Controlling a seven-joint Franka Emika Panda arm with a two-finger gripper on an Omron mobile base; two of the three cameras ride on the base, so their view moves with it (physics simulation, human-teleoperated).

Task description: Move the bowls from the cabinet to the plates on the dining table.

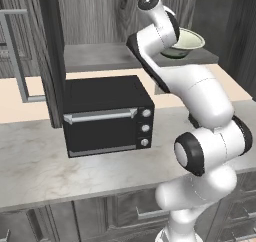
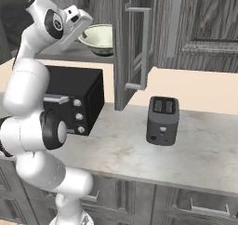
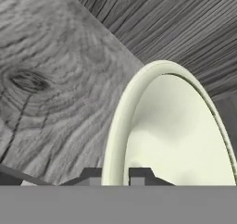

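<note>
A pale cream-green bowl (image 1: 189, 40) (image 2: 99, 37) sits in the open dark grey cabinet (image 1: 100, 57), at the shelf's right end. My gripper (image 3: 115, 176) is shut on the near rim of this bowl (image 3: 176, 140), one dark fingertip (image 3: 91, 174) outside the rim and the other inside. In the right base view the hand reaches in from the left, with the gripper (image 2: 84, 33) at the bowl's left edge. I cannot tell whether the bowl rests on the shelf or is just off it. The plates and the dining table are out of view.
A black toaster oven (image 1: 107, 113) (image 2: 76, 98) stands on the marble counter (image 1: 40, 166) right under the shelf. The cabinet's open door (image 2: 134, 43) with its silver handle hangs just right of the bowl. A dark toaster (image 2: 162, 119) stands further right.
</note>
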